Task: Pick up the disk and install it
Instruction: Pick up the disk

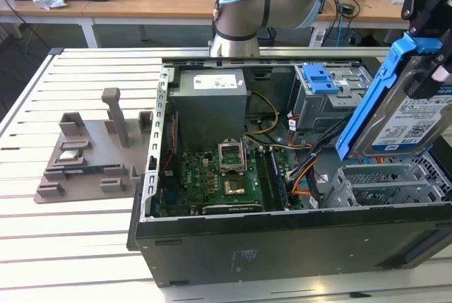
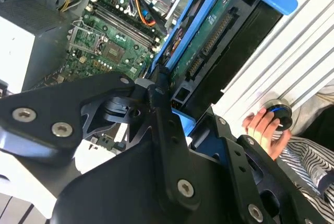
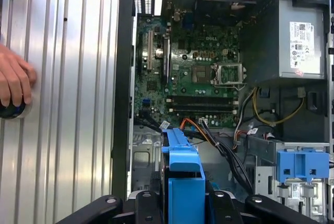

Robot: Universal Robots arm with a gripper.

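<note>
The disk, a silver hard drive with a white-and-blue label in a bright blue carrier, hangs tilted on edge at the exterior view's right. It sits just above the metal drive cage of the open computer case. My gripper is shut on the disk's upper part. In the second wrist view the disk shows its connector side past my gripper. The first wrist view has the carrier's blue edge clamped in the gripper.
Inside the case lie a green motherboard, a grey power supply box, loose cables and a blue latch piece. A grey fixture stands on the slatted table. A person's hand rests on a round knob beside the case.
</note>
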